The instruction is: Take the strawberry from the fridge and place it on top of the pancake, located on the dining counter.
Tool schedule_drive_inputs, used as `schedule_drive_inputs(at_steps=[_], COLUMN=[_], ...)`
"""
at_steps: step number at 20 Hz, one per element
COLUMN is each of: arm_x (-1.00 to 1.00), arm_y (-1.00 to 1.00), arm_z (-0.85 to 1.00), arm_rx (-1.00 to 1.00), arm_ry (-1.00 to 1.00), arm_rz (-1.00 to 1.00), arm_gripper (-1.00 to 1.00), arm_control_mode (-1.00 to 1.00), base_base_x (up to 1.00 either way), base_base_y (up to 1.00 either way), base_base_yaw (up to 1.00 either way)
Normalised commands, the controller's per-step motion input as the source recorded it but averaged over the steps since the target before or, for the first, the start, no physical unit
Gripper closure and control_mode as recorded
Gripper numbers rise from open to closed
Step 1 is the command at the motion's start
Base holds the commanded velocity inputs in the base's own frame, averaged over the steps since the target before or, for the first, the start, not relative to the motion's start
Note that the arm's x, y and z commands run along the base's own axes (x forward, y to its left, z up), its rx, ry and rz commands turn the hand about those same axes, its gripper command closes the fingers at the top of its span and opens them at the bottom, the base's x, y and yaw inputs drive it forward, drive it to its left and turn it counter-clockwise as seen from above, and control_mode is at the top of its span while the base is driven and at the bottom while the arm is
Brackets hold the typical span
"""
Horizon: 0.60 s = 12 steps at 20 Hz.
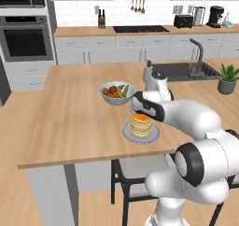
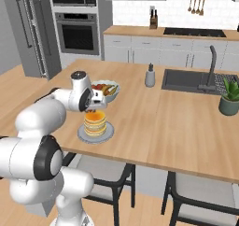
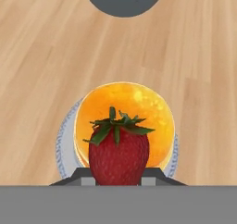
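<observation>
In the left base view the gripper (image 1: 138, 109) hangs just above the pancake (image 1: 141, 123) on the counter (image 1: 70, 117); the step wants a short straight lowering before release, so the berry doesn't roll off. In the right base view the hand sits over the stack beside the bowl (image 2: 106, 89). In the hand view the strawberry (image 3: 119, 150) is pinched between part-closed fingers, above the syrup top

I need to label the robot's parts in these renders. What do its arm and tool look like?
The arm is glossy white, built of rounded, bulbous segments with dark, nearly black bands at the joints. The tool has a blocky white body, and its small fingertips look dark grey. I see no cables or markings.
</observation>
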Motion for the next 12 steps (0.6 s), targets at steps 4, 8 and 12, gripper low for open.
schedule_drive_inputs(at_steps=[4, 8, 12], arm_x=[0.12, 0.05, 0.00], arm_y=[0.00, -0.01, 0.00], arm_z=[-0.28, -0.30, -0.28], arm_rx=[0.00, 0.00, 0.00], arm_ry=[0.00, 0.00, 0.00], arm_rz=[0.00, 0.00, 0.00], arm_gripper=[1.00, 1.00, 1.00], arm_control_mode=[-1.00, -1.00, -1.00], base_base_x=[0.00, 0.00, 0.00], base_base_y=[0.00, 0.00, 0.00], base_base_yaw=[0.00, 0.00, 0.00])
